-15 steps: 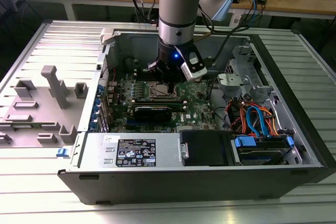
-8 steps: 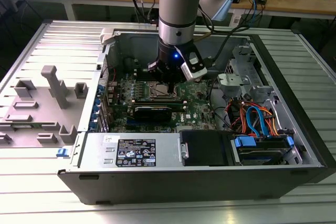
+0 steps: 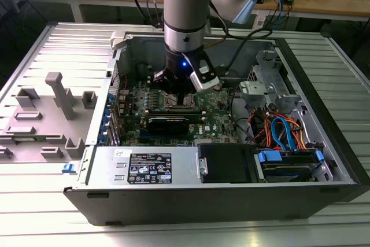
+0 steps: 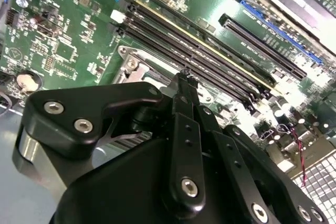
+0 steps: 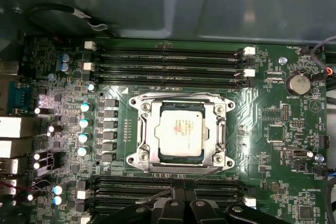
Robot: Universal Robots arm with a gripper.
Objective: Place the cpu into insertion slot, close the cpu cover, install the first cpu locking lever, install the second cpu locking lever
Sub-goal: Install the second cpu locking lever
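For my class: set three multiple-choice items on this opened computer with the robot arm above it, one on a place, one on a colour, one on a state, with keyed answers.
1. Where is the small square silver-topped cpu?
A. on the grey table
B. in the metal-rimmed insertion slot
C. in the black gripper

2. What colour is the motherboard?
A. green
B. red
C. white

3. How does the thin silvery cpu cover lie?
A. raised upright
B. removed
C. flat around the chip

Answers: 1 B, the first wrist view shows the chip seated in the socket. 2 A, both wrist views show green. 3 C, its frame borders the chip.
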